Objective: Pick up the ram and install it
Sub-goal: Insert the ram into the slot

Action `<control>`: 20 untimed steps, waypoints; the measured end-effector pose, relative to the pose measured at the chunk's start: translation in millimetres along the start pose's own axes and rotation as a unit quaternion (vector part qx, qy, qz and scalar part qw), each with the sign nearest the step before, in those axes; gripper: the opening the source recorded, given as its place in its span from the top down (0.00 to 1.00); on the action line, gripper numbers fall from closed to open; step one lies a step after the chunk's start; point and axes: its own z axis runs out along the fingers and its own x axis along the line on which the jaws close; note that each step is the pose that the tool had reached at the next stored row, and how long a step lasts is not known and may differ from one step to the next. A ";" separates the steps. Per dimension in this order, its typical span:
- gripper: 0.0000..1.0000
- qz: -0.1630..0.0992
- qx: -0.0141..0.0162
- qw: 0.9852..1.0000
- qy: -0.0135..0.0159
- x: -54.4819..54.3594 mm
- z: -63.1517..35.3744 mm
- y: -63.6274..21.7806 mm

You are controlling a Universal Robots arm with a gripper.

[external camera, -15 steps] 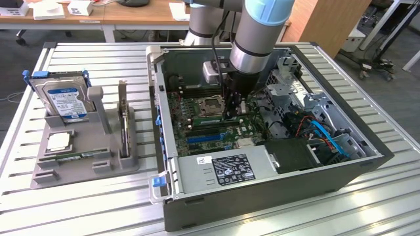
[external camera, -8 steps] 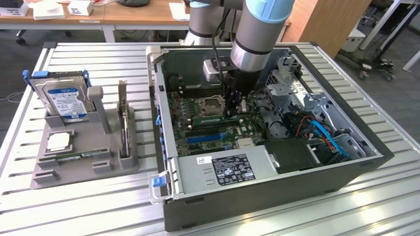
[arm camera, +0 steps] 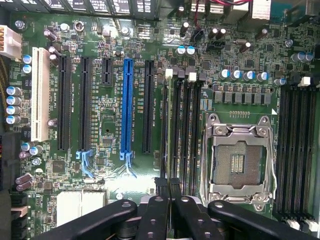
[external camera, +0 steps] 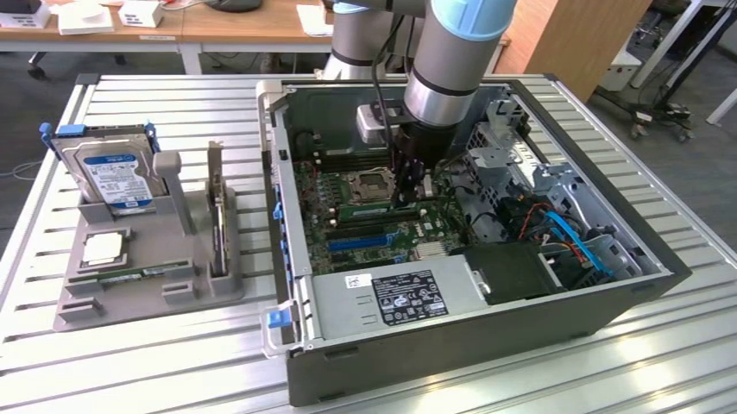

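over the motherboard in the open case, the gripper hangs with jaws together above the memory slots beside the processor socket.

The arm is a thick silver-grey tube with pale blue joint caps and a black ring at its lower end. A thin black cable runs down beside it to a small grey box. The gripper is matte black, its linkage bars rounded and joined by round pins.
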 end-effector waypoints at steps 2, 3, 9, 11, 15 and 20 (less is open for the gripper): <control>0.89 0.000 0.000 1.000 0.000 0.0 0.0 0.0; 0.89 0.000 0.001 1.000 0.000 0.0 0.0 0.0; 0.89 0.009 0.001 1.000 0.000 0.0 0.0 0.1; 0.89 0.009 0.001 1.000 0.000 0.0 0.0 0.1; 0.89 0.009 0.007 1.000 -0.001 0.0 -0.1 0.4; 0.89 0.009 0.010 1.000 -0.002 0.0 0.0 1.0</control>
